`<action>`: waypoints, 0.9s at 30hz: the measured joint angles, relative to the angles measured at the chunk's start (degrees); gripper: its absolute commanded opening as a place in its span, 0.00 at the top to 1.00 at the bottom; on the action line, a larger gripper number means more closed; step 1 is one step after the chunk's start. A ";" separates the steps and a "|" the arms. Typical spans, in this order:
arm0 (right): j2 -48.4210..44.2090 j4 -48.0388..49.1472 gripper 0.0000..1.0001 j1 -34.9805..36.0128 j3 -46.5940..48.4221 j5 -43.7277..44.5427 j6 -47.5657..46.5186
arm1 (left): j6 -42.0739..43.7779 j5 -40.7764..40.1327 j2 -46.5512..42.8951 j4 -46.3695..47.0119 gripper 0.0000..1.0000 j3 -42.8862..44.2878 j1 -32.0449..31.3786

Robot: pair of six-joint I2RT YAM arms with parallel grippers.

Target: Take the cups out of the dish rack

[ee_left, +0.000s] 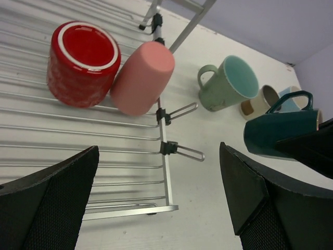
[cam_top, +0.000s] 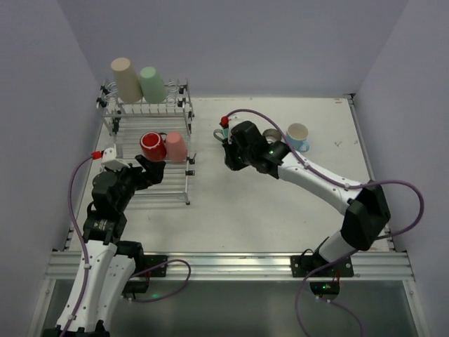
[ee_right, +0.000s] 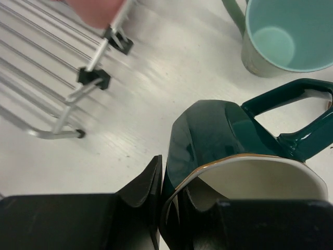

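The chrome dish rack point(cam_top: 126, 112) stands at the left. A beige cup point(cam_top: 126, 79) and a mint green cup point(cam_top: 150, 83) sit upside down on its back tier. A red cup point(cam_top: 152, 146) and a pink cup point(cam_top: 176, 147) lie on its lower bars, also seen in the left wrist view as the red cup point(ee_left: 83, 57) and pink cup point(ee_left: 141, 78). My left gripper point(cam_top: 151, 170) is open and empty over the rack's near right corner point(ee_left: 156, 208). My right gripper point(ee_right: 177, 198) is shut on the rim of a dark green mug point(ee_right: 218, 135), just right of the rack, above the table.
A teal mug point(ee_left: 229, 83) stands on the table past the rack's right edge, also in the right wrist view point(ee_right: 286, 36). A small grey-brown cup point(cam_top: 272, 135) and a light blue mug point(cam_top: 298, 137) stand to the right of it. Walls close in the table at the back and sides.
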 measured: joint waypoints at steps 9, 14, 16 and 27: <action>17.00 -6.47 1.00 0.00 8.26 0.46 -5.42 | -1.77 -5.44 2.12 2.14 0.00 -4.92 0.00; 20.13 -6.82 0.98 0.00 10.69 0.46 -7.08 | -2.12 -6.91 4.70 4.98 0.00 -5.44 0.00; 21.18 -6.88 0.97 0.00 11.72 0.57 -7.54 | -2.10 -8.22 6.56 6.32 0.00 -5.44 0.00; 24.30 -6.58 0.64 -1.03 13.53 -0.04 -9.14 | -1.64 -15.54 19.19 14.23 0.00 -5.38 0.00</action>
